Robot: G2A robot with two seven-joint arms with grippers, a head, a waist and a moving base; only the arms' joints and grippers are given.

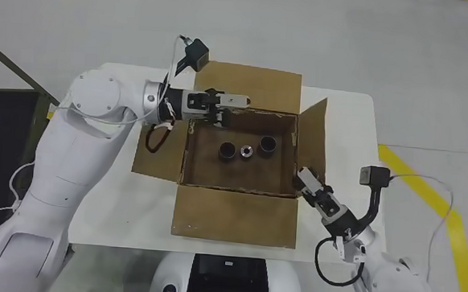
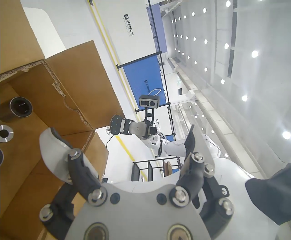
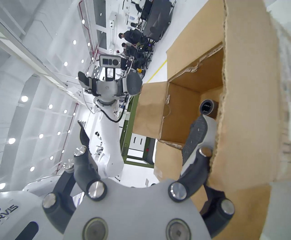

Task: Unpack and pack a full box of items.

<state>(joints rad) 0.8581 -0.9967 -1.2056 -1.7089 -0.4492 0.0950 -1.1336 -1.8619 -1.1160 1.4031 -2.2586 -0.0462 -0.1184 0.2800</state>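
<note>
- The right jaws are wide apart and hold nothing. They sit at the right wall of the box (image 1: 234,214), close to its near corner.
- One finger (image 3: 197,134) is just beside the right flap (image 1: 315,143). I cannot tell if it touches. If this arm swings inward, I think it could bend the flap. It could also push the whole box along the worktop (image 1: 348,129).
- The things in the box stand very close together. Wide jaws going for one could bump the one next to it.
- They are round and look smooth. A weak or crooked pinch could let one slip, tip over and roll.
- The left jaws are at the far wall of the box. They are also wide apart and hold nothing. If they go down too close to that wall, they could catch on it or on the far flap (image 1: 254,83).
- The box is brown card. It is open and stands in the middle of the worktop. Its flaps are spread out to all four sides.
- Three things stand in a row on the floor of the box, in its far half.
- A dark tube (image 1: 228,151) is next to a shiny ring (image 1: 246,153), and they almost touch. A second dark tube (image 1: 268,145) stands a bit apart, closer to the right wall.
</note>
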